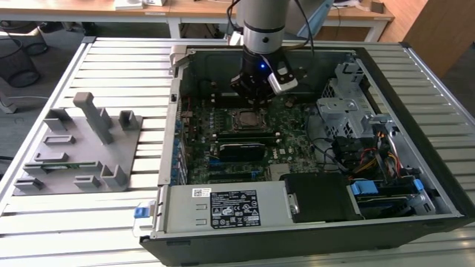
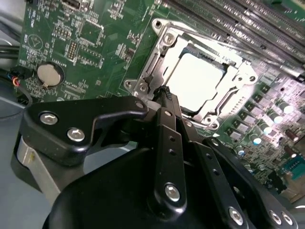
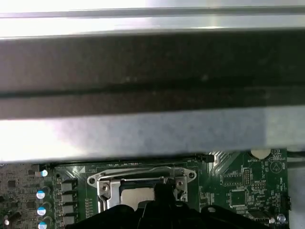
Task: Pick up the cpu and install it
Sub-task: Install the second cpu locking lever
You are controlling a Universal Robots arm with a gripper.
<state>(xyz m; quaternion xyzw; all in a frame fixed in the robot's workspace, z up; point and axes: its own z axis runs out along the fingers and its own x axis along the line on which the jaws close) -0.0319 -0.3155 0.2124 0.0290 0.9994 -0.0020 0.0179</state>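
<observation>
While the jaws (image 2: 167,95) hang pinched together and empty, the cpu (image 2: 196,82) lies just beyond their tips, seated in the socket (image 2: 162,40), apparently already delivered.

- The black gripper (image 1: 257,99) hangs inside the open black computer case (image 1: 438,183), just above the square metal-framed socket (image 1: 247,118) on the green motherboard (image 1: 222,125).
- In the second wrist view the shiny silver cpu (image 2: 196,81) lies within the socket frame (image 2: 164,40), open from above.
- On the exterior view's right, a grey metal drive cage (image 1: 345,108) and bundled coloured cables (image 1: 371,156) crowd that side.
- The case's far wall (image 3: 152,129) stands close behind the socket.
- Near side: a grey power supply box (image 1: 222,206).
- Outside, a grey moulded fixture tray (image 1: 82,144) stands on the slatted table (image 1: 126,61), at the exterior view's left.
</observation>
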